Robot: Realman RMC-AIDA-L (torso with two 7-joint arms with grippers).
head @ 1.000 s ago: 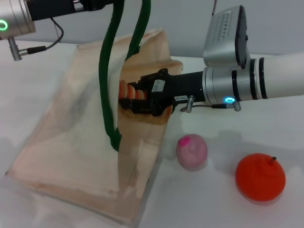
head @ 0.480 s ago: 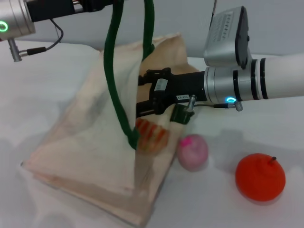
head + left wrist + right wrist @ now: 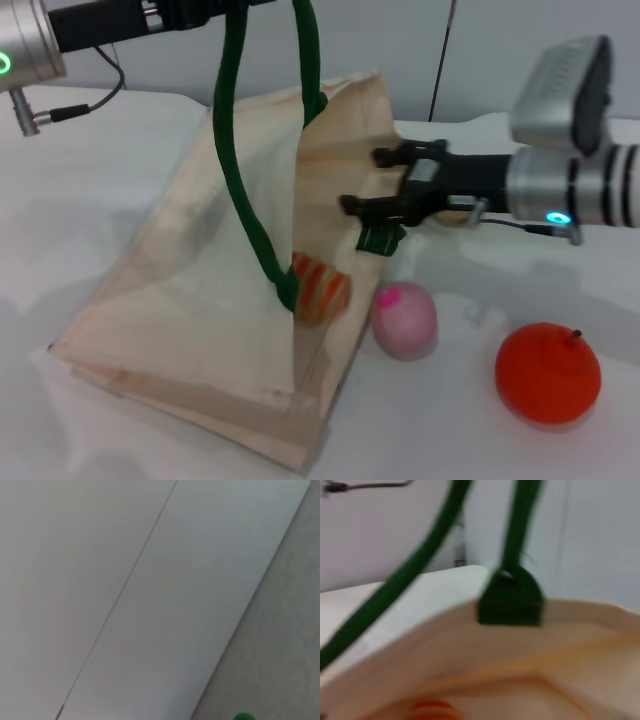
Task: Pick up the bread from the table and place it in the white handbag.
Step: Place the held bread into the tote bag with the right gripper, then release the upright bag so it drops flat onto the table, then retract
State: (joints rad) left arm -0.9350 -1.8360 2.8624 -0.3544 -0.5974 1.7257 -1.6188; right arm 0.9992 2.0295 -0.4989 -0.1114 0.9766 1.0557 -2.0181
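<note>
Bread (image 3: 318,288) lies inside the white handbag (image 3: 180,300) on the table (image 3: 100,150); right pincer (image 3: 365,182) gapes empty.

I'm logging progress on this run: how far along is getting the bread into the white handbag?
Nearly done. The bread already lies inside the white handbag, at its mouth. The right claw is open and empty just outside the opening. The left claw, out of view, has the green handle raised. Left: clearing the right arm and lowering the handle.
</note>
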